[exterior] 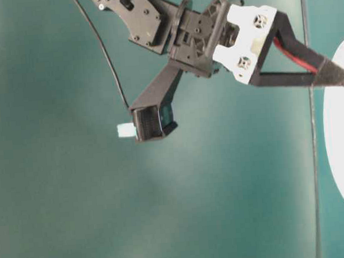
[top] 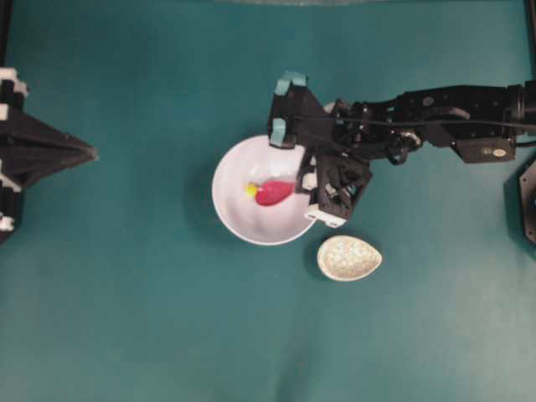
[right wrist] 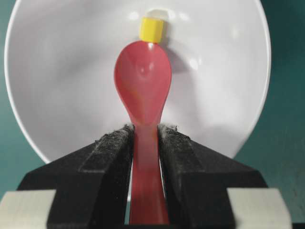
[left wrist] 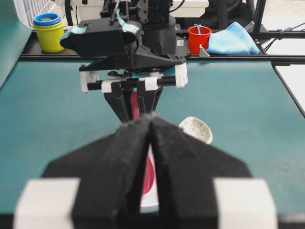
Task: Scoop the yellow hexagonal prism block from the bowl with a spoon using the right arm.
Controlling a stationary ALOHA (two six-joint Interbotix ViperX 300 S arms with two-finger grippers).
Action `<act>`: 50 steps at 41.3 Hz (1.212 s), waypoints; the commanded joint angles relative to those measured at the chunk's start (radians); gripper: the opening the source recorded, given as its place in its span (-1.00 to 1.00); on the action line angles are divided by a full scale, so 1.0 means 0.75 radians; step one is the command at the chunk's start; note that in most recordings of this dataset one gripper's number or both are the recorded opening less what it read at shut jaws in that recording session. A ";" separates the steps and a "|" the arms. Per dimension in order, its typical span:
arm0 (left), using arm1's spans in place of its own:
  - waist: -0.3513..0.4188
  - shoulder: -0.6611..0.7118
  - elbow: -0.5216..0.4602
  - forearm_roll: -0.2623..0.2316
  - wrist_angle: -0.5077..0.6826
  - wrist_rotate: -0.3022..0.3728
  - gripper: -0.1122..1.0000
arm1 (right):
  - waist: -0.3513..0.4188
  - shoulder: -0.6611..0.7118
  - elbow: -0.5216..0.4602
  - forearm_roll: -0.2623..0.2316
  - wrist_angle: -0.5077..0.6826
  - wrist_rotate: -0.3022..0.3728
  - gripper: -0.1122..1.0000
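On my desk (top: 126, 318): bowl (top: 239, 219) centre; block (top: 250, 190) inside, touching spoon (top: 275, 193) tip; small dish (top: 349, 257) just right-front.

The right arm (top: 452, 121) is reaching in from the right edge of the table toward its middle, wrist angled downward. The right gripper (right wrist: 145, 143) is clamping its two black padded fingers (right wrist: 107, 164) on the handle of a spoon (right wrist: 143, 81). The left gripper (left wrist: 150, 143) is sitting at the left edge of the table, its jaws pressed together with nothing between them.
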 commanded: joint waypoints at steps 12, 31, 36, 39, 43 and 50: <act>0.000 0.006 -0.041 0.004 0.002 0.002 -0.69 | 0.002 0.000 -0.063 -0.016 -0.149 -0.002 -0.37; 0.002 0.006 -0.041 0.004 0.006 0.000 -0.70 | 0.002 -0.053 -0.063 -0.016 -0.162 -0.002 -0.37; 0.002 0.006 -0.041 0.004 0.006 0.000 -0.69 | 0.002 -0.082 -0.053 -0.016 -0.162 0.000 -0.37; 0.000 0.006 -0.041 0.004 0.004 0.000 -0.70 | 0.002 -0.096 -0.047 -0.016 -0.162 0.000 -0.37; 0.000 0.006 -0.041 0.004 0.006 0.002 -0.70 | 0.002 -0.102 -0.039 -0.016 -0.164 0.000 -0.37; 0.000 0.006 -0.041 0.004 0.006 0.000 -0.70 | 0.002 -0.102 -0.039 -0.018 -0.168 0.000 -0.37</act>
